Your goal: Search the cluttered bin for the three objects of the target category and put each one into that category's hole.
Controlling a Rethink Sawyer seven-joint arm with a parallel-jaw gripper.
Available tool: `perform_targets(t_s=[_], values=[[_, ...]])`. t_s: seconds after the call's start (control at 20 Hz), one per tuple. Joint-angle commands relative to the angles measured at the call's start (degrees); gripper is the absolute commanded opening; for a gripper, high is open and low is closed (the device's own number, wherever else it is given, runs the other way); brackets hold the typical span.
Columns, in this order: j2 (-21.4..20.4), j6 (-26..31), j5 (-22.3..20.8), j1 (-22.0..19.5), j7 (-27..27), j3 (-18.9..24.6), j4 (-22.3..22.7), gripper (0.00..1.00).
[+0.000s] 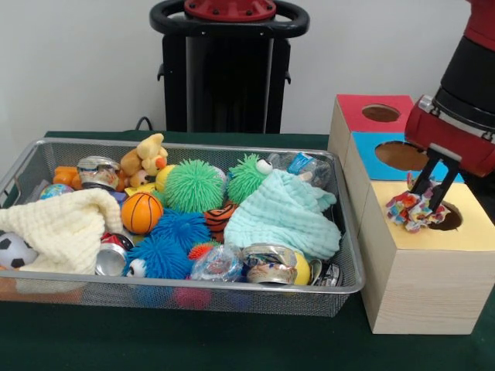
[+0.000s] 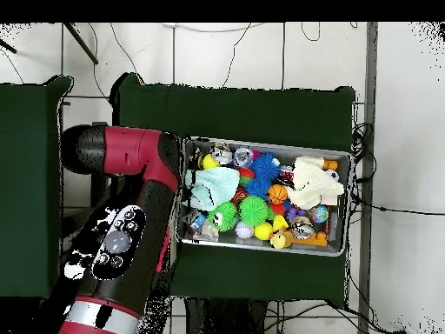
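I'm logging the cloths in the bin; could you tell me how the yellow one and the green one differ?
The yellow cloth is cream and drapes over the bin's left end; the green cloth is mint and sits heaped right of centre. The yellow one spreads lower and wider; the green one bunches taller. Both are soft, waffle-textured cloths lying over toys.

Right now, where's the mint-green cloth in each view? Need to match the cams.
Front view: mint-green cloth lies in the right half of the wire bin, draped over toys, just right of the green fuzzy ball.
Overhead view: same cloth sits at the bin's left end, next to the red arm.
Shared landmark: the orange basketball, between this cloth and the cream cloth in both views.
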Motion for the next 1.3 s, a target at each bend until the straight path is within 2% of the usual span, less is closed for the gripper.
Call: perform_targets(t_s=[0.05,0.35,0.9,1.3], values=[[1.56,13.00,2.37,-1.31,17.38,2.87,-3.48,0.00],[2.34,13.02,3.07,-0.97,18.61,2.69,-4.78,0.00],[3.86,-2.80,3.59,-1.62,15.84,6.39,3.31,0.00],[5.95,-8.97,3.22,-1.98,14.34,7.92,6.29,0.00]])
